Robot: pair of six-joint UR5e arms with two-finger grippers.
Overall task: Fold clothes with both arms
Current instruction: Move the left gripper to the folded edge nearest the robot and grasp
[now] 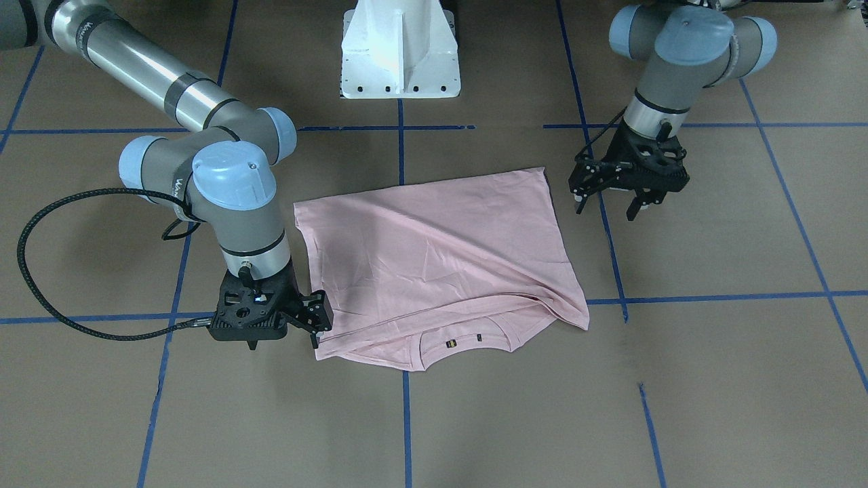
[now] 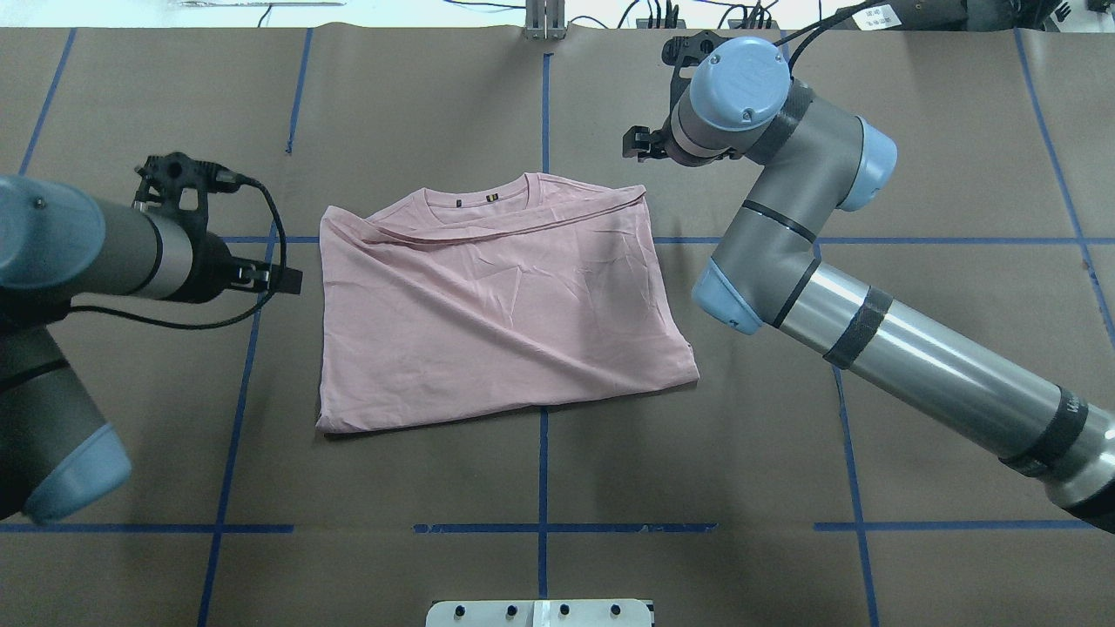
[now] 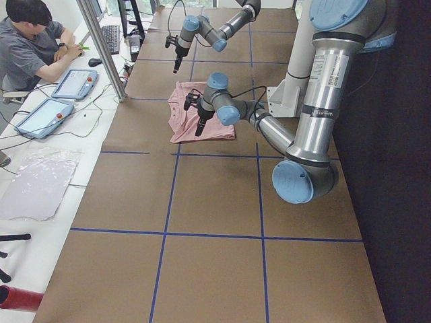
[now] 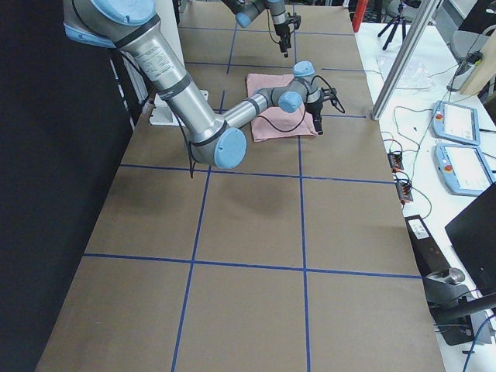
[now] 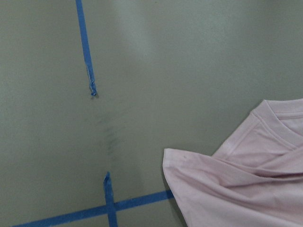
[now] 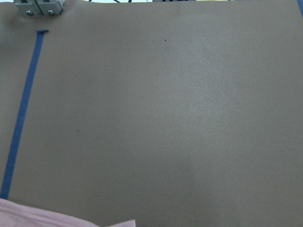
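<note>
Flanking T-shirt (image 1: 434,257): left gripper (image 1: 605,213), right gripper (image 1: 283,344).

The pink T-shirt (image 1: 434,251) lay folded on the taped brown table (image 1: 712,379), collar away from the white pedestal (image 1: 400,47), the right gripper (image 1: 283,344) spread wide at its collar-side corner, the left gripper (image 1: 605,211) spread beside the opposite corner.

- The right arm (image 1: 135,64) is a shiny silver tube with grey bends and round light blue caps (image 1: 234,176).
- Black bands (image 1: 180,91) go around the tube, and one has white letters.
- The left arm (image 1: 668,74) has the same grey, silver and light blue parts.
- Each arm ends in a black claw with holes in it: the right gripper (image 1: 283,342) and the left gripper (image 1: 605,210).
- A black woven cable (image 1: 20,252) runs from the right arm.
- The white stand (image 1: 400,54) has small dark holes.
</note>
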